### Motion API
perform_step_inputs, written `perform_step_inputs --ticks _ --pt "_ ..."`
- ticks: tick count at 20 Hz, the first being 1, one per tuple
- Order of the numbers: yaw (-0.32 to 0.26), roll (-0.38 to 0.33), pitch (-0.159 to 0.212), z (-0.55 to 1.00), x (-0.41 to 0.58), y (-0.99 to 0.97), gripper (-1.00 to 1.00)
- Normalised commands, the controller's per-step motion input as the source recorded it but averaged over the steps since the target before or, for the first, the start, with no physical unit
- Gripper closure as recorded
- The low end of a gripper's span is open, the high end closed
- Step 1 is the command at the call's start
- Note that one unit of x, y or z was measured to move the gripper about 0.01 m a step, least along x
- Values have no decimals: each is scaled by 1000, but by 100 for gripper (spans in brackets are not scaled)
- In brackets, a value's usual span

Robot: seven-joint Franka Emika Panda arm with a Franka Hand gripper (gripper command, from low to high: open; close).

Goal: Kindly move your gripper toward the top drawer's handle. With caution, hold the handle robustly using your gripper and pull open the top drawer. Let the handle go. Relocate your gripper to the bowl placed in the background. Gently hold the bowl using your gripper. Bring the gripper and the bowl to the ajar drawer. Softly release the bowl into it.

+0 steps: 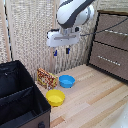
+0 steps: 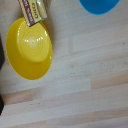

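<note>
My gripper (image 1: 61, 51) hangs under its white mount high above the floor, fingers apart and empty. It is well above the blue bowl (image 1: 66, 81), which sits on the wooden floor; the bowl's edge also shows in the wrist view (image 2: 99, 5). The dark dresser stands at the exterior view's right. Its top drawer (image 1: 114, 24) looks closed, with the slim silver handle (image 1: 119, 32) across it. The gripper is to the left of the dresser and apart from the handle. The fingers do not show in the wrist view.
A yellow bowl (image 1: 55, 97) (image 2: 29, 47) lies in front of the blue one. A patterned snack box (image 1: 46, 77) (image 2: 34, 10) stands beside both. A large black open case (image 1: 20, 95) fills the exterior view's lower left. A lower drawer front (image 1: 107, 59) sits below the top drawer.
</note>
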Motion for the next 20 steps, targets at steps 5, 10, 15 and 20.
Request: perform_step_inputs --ticks 5,10,15,20 --pt "0 -327 15 95 -134 299 -100" --pt "0 -375 16 192 -66 244 -100" --pt "11 -371 10 193 -8 60 -100" --pt "118 -303 -2 196 0 -103 -100"
